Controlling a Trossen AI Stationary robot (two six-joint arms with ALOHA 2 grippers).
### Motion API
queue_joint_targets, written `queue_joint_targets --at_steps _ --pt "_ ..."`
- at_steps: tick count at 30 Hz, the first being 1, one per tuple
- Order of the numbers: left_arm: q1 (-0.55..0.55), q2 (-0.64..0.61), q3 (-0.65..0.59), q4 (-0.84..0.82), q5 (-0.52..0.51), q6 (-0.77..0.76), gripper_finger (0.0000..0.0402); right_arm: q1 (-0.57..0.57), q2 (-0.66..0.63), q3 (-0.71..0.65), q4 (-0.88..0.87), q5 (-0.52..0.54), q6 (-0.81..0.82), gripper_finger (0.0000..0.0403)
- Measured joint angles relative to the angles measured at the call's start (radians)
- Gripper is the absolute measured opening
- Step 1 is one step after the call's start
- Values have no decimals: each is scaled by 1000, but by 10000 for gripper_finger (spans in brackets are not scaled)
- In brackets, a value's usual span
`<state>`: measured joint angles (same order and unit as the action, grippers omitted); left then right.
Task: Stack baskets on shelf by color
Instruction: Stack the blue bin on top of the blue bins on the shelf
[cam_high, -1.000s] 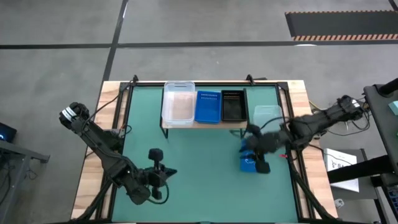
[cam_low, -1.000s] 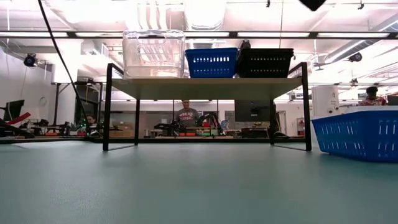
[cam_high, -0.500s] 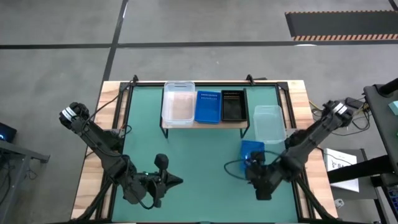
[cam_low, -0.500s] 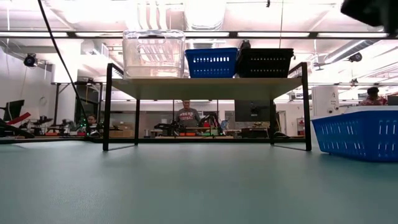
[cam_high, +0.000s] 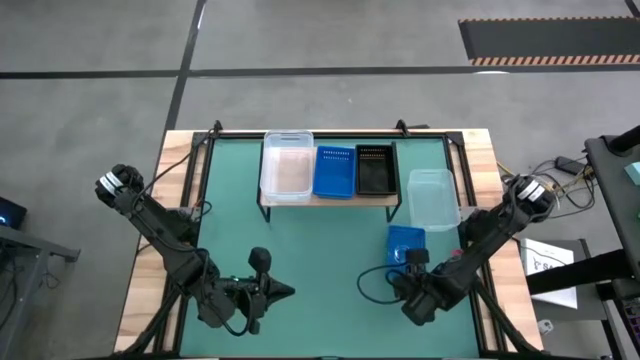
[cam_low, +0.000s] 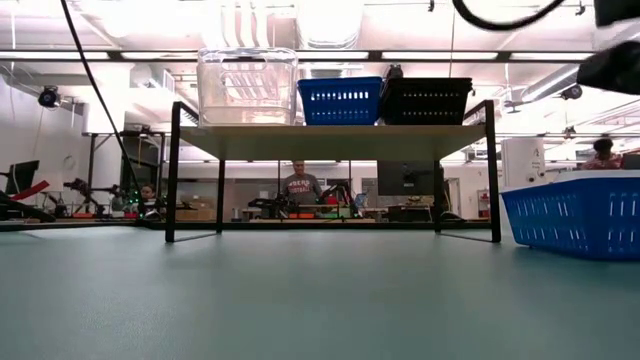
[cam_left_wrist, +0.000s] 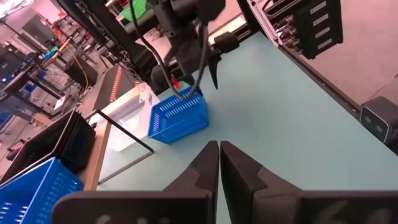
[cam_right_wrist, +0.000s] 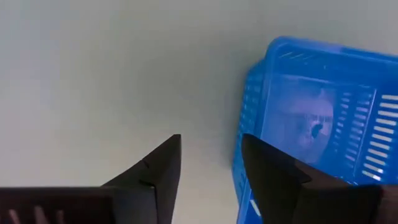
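The shelf (cam_high: 325, 197) carries a clear tub (cam_high: 287, 166), a blue perforated basket (cam_high: 335, 171) and a black mesh basket (cam_high: 374, 169) side by side on its board. A second clear tub (cam_high: 432, 198) and a second blue basket (cam_high: 405, 243) rest on the table to the shelf's right. My right gripper (cam_right_wrist: 211, 155) is open and hovers above the table at that blue basket's (cam_right_wrist: 317, 124) near-left edge, touching nothing. My left gripper (cam_left_wrist: 219, 155) is shut and empty, near the table's near edge (cam_high: 275, 292).
The green table top (cam_high: 320, 250) is bare between the shelf and the arms. A cable (cam_high: 372, 280) loops beside my right wrist. In the low view the shelf's black legs (cam_low: 171, 170) stand ahead, with people in the room beyond the table.
My right gripper has moved from above the blue basket on the table toward the near edge. The basket has stayed where it was. My left gripper has shifted slightly toward the near edge.
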<state>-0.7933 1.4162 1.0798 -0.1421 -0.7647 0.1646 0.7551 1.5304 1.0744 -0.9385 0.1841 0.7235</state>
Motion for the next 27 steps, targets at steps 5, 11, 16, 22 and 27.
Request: queue_joint_targets --at_steps 5,11,16,22,27 --pt "0 0 0 0 0 0 0 -1 31 -21 -3 4 -1 126" --pt "0 0 0 0 0 0 0 0 27 -25 -3 9 2 76" --pt "0 0 -1 -1 0 0 0 -1 -22 -14 0 18 2 77" --pt "0 0 -3 -2 1 0 0 -2 -73 -16 -24 119 22 115" --pt "0 0 -3 -2 1 1 0 -10 -77 -72 -7 143 39 147"
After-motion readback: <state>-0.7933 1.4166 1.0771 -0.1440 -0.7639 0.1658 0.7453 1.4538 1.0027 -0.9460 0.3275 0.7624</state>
